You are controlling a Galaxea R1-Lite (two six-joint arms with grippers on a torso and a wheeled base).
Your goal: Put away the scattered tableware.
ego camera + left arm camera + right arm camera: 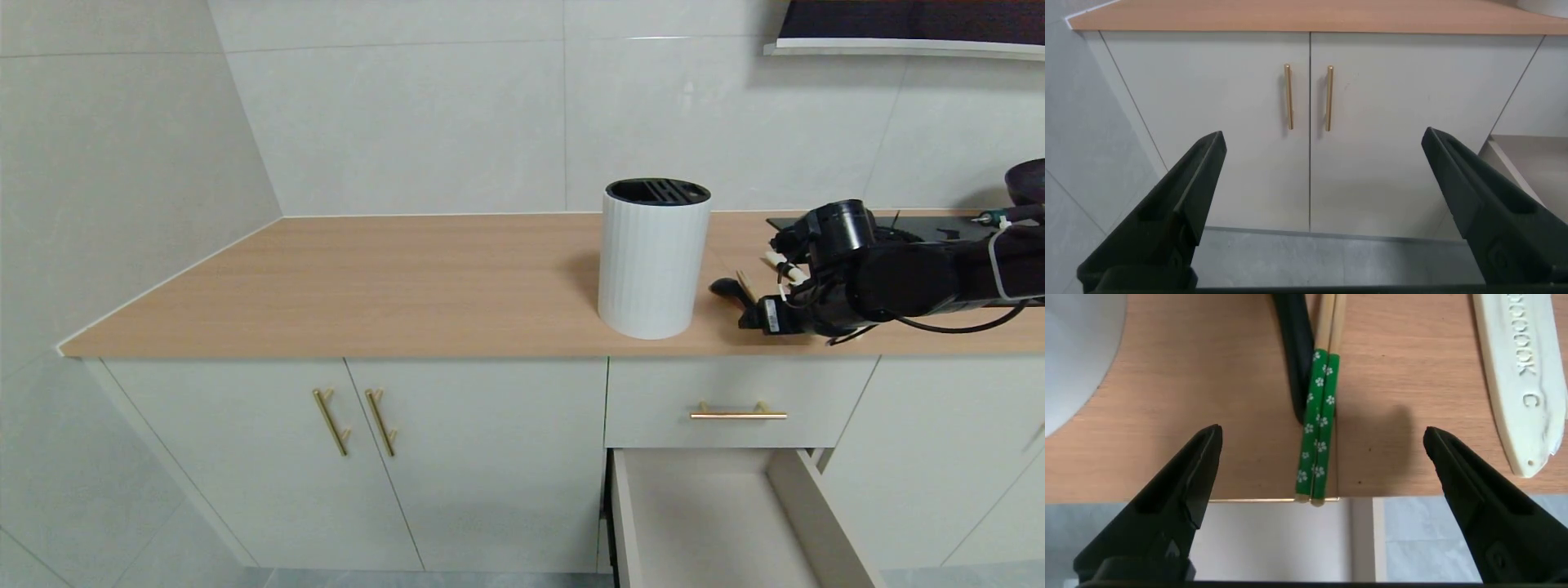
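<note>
Large pale grey wall tiles (pixel 392 122) fill the upper half of the head view and run down its left side. A wood-look countertop (pixel 367 278) crosses the middle of the frame. Below it, at lower left, are two white cabinet doors (pixel 245 465) with slim gold handles (pixel 331 422) set side by side. Right of centre is a shut drawer (pixel 653 400) with a gold bar handle (pixel 738 415). Beneath it, an open drawer (pixel 702 523) juts out at the bottom edge. Grey floor (pixel 1315 257) lies under the cabinets.
</note>
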